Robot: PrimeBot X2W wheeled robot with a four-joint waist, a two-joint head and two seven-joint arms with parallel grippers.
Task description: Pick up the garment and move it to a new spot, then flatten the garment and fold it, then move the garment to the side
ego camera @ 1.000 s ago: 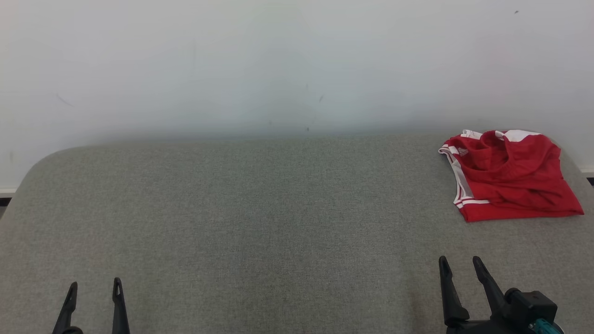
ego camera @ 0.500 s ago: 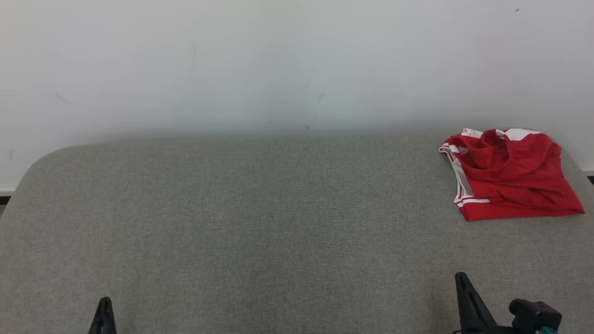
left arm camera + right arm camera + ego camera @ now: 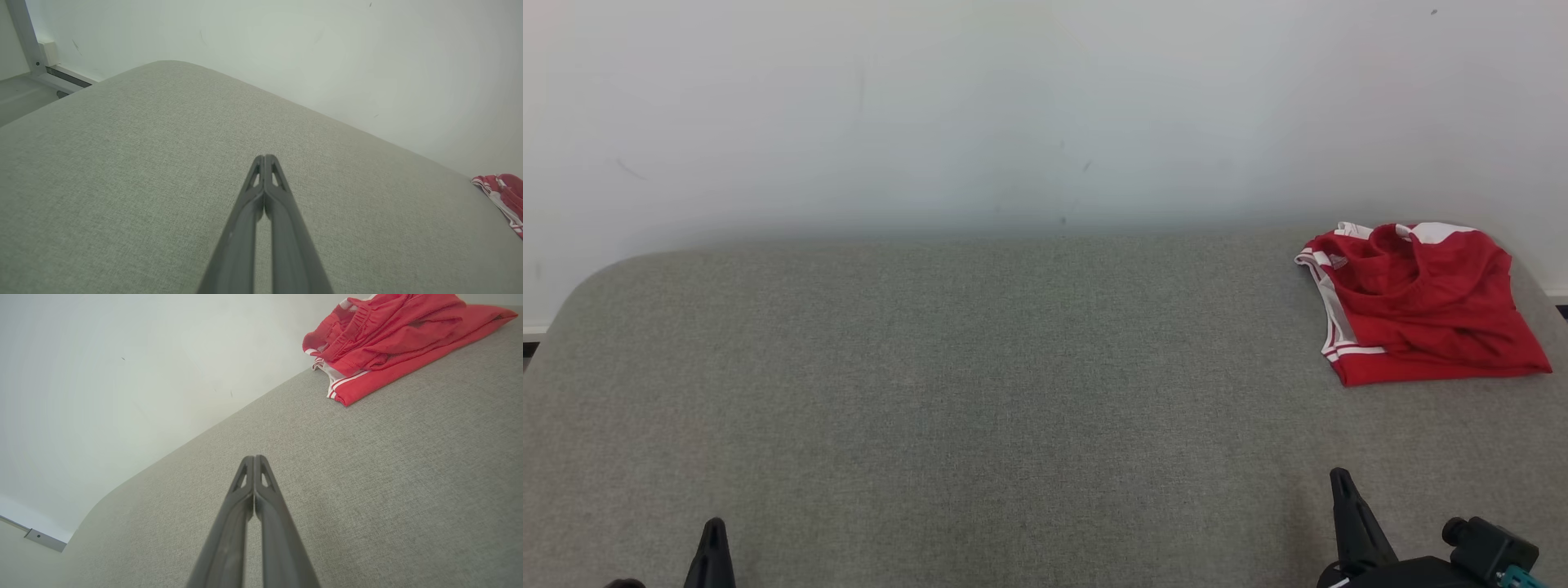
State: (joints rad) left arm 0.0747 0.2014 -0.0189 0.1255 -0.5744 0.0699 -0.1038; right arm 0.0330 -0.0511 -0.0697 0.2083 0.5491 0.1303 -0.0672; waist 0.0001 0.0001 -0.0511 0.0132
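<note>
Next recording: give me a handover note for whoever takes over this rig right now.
Both shut and empty: left gripper at the front left of the grey fabric-covered table, right gripper at front right.
The red garment with white stripes lies bunched at the far right, nothing touching it.
Done: unclear; it looks only roughly folded.
Left: probably pick up, flatten, fold, move aside.

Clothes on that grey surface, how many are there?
1: a red garment with white trim, bunched at the grey surface's far right, by the wall. Its folds could hide another.
</note>
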